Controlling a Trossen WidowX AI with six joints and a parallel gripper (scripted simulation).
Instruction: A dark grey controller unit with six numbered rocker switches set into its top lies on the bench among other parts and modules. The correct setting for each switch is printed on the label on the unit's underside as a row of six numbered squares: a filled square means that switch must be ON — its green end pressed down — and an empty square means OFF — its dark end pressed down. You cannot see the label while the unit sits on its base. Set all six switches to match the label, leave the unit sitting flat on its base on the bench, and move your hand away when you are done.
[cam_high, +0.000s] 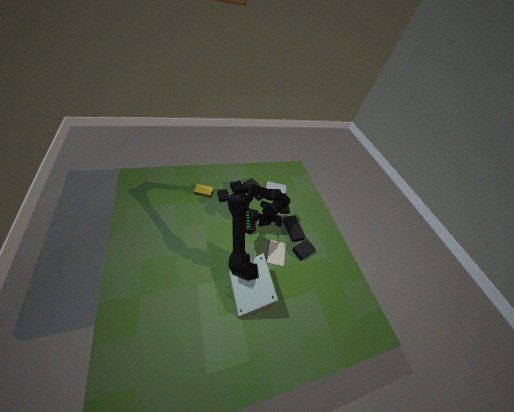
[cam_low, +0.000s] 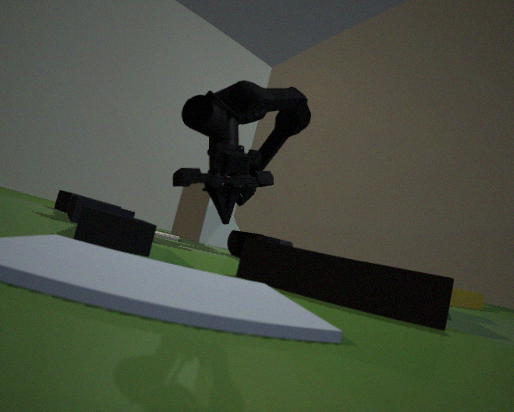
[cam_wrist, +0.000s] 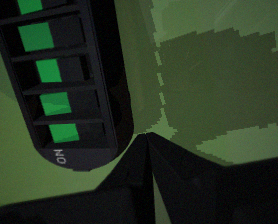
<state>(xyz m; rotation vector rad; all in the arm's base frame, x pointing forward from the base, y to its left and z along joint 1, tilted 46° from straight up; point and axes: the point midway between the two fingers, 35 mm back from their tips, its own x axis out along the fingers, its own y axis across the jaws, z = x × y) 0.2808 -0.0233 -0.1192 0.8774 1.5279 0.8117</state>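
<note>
The dark grey controller unit (cam_high: 253, 221) (cam_low: 240, 241) (cam_wrist: 82, 156) sits on its base with the switches up. In the wrist view its ON-marked end is near the fingers. Five switches show there, the top one cut off, with green parts on the left and dark parts on the right. The third green part from the ON end looks narrower than its neighbours; I cannot tell every switch's setting. The underside label is hidden. My gripper (cam_low: 226, 222) (cam_wrist: 146, 141) is shut and empty, pointing down above the mat beside the unit's ON end.
Dark blocks (cam_high: 294, 228) (cam_high: 304, 249) (cam_low: 350, 285) (cam_low: 115, 230) lie around the unit. A pale slab (cam_high: 276, 187) (cam_low: 150, 285) and a yellow block (cam_high: 203, 190) (cam_low: 467, 299) lie at the back in the top view. A cream plate (cam_high: 276, 253) lies by the arm's base plate (cam_high: 255, 295).
</note>
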